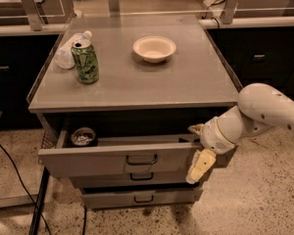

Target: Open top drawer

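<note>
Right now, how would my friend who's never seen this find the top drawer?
Find the grey cabinet with a green can and white bowl on top. The top drawer is the highest of three on its front. It is pulled out farthest, with a small round tin inside its left corner and the robot's gripper at its right end.

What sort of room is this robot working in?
Likely an office or lab: glass-partitioned counters behind, a grey drawer unit holding a can and bowl. The gripper hangs at the open top drawer's right end.
</note>
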Robot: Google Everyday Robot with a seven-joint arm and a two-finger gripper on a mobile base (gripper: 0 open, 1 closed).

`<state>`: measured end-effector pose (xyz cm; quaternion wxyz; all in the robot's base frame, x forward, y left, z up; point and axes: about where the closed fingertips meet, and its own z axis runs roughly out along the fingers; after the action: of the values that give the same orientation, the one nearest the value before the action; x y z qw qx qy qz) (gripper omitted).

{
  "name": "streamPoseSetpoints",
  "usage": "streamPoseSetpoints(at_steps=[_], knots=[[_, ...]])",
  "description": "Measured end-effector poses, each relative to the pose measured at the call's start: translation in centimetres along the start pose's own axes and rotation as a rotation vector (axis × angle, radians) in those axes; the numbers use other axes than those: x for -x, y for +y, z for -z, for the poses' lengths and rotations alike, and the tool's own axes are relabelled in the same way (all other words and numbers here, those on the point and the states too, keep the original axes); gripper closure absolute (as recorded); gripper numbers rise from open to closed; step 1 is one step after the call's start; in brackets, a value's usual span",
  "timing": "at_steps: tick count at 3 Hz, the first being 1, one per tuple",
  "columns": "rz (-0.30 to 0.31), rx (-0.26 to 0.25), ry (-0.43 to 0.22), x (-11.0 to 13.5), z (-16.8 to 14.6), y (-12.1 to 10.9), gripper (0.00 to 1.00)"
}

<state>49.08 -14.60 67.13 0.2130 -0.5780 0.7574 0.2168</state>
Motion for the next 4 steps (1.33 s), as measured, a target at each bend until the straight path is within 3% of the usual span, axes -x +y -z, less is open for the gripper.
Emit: streamPoseSetpoints(at_steps=[2,4], knots=[[-0.026,0.053,0.003,-0.5,-1.4,0.0,0.00],[-0.071,0.113,0.016,-1.9,-0.1,2.2,0.00]])
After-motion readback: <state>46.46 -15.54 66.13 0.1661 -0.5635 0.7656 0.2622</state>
